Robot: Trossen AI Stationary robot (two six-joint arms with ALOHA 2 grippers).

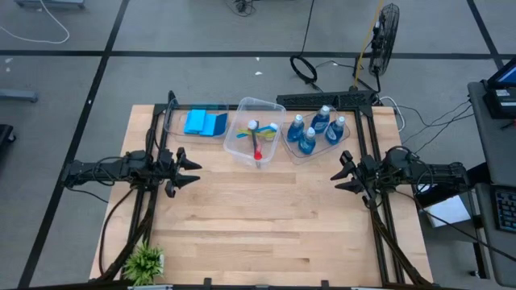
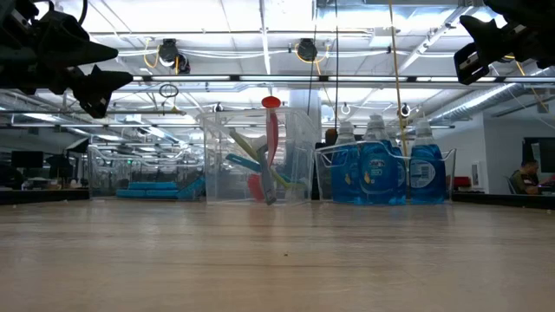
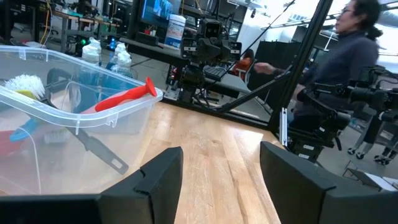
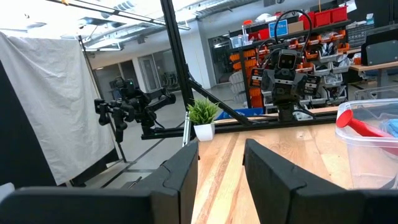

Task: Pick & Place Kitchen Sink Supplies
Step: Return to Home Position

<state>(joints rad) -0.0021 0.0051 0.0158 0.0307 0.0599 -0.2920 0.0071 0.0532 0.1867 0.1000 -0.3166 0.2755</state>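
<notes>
Left gripper (image 1: 192, 172) hovers over the left side of the table (image 1: 266, 217), fingers wide and holding nothing, and the right gripper (image 1: 339, 173) mirrors it over the right side, partly open and empty too, the pair facing each other and well apart. Along the far edge sit three clear tubs in a row: sponges (image 1: 205, 122) lie in the left tub (image 1: 171, 122), brushes (image 1: 256, 138) lean in the middle tub (image 1: 242, 106), and four bottles (image 1: 316, 130) stand packed together in the right tub (image 1: 292, 155). A plant (image 1: 145, 262) sits at the near left corner.
</notes>
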